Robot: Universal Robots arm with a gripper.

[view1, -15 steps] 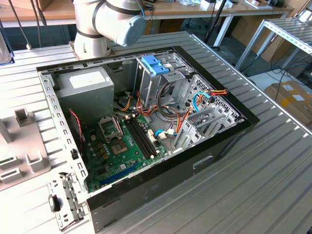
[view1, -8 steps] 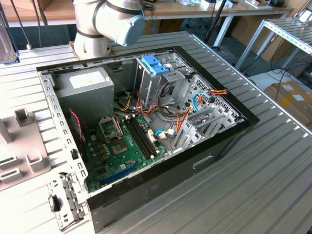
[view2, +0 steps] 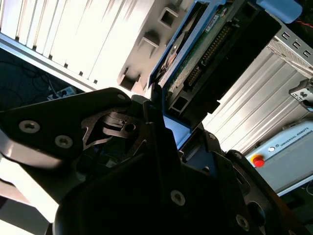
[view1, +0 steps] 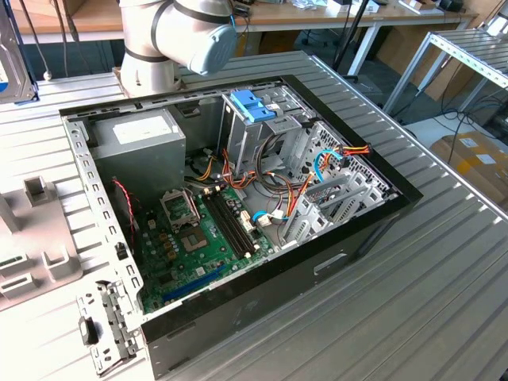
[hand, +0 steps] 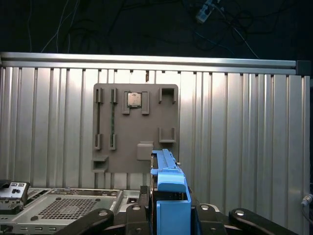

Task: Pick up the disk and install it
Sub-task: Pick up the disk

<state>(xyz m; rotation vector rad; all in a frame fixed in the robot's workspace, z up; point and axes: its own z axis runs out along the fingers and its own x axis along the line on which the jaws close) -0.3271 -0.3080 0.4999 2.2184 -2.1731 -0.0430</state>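
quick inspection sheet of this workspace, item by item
surface: ribbed metal table, bearing an open computer case
job's things: disk with blue rails, edge-on in the pincer, grey fixture plate beyond it
clutter: loose metal bracket beside the case
grippers: pincer shut on the disk
cables: coloured leads inside the case
surroundings: workbenches, cardboard box

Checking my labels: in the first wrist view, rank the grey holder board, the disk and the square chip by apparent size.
1. grey holder board
2. disk, seen edge-on and close to the camera, so its true rank is unsure
3. square chip
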